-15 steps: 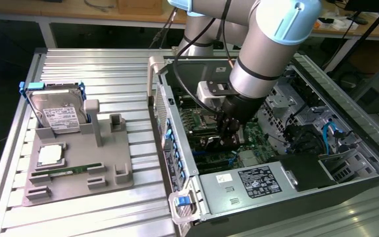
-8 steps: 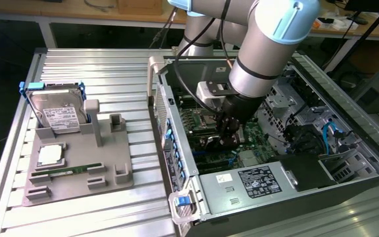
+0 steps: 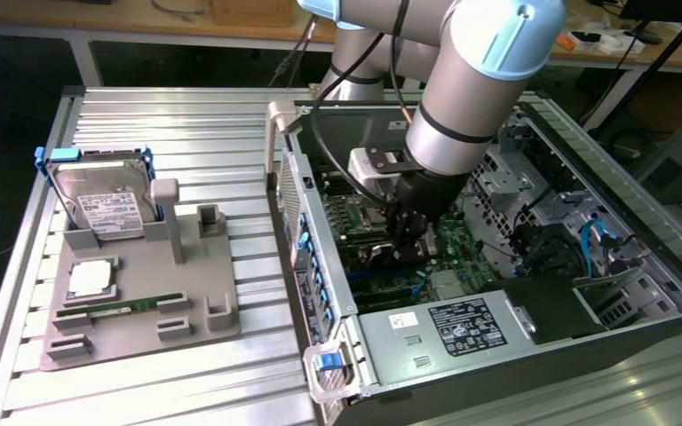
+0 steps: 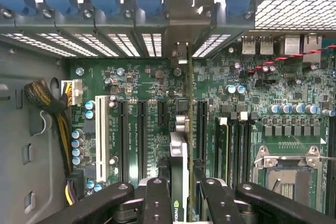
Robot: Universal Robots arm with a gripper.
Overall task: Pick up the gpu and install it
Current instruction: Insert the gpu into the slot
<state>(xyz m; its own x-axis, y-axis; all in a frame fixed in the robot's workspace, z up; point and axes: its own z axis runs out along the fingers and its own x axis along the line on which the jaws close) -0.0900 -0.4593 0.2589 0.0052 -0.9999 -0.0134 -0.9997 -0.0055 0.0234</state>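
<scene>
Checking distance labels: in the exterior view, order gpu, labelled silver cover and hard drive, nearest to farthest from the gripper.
1. gpu, held in the gripper.
2. labelled silver cover, inside the case.
3. hard drive, on the stand, exterior view's left.

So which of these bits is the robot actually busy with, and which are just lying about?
In the job: gpu, clamped edge-on in the jaws; motherboard under it; open computer case.
Lying about: hard drive, memory stick and square silver chip, all on the grey holder tray beside the case.
</scene>
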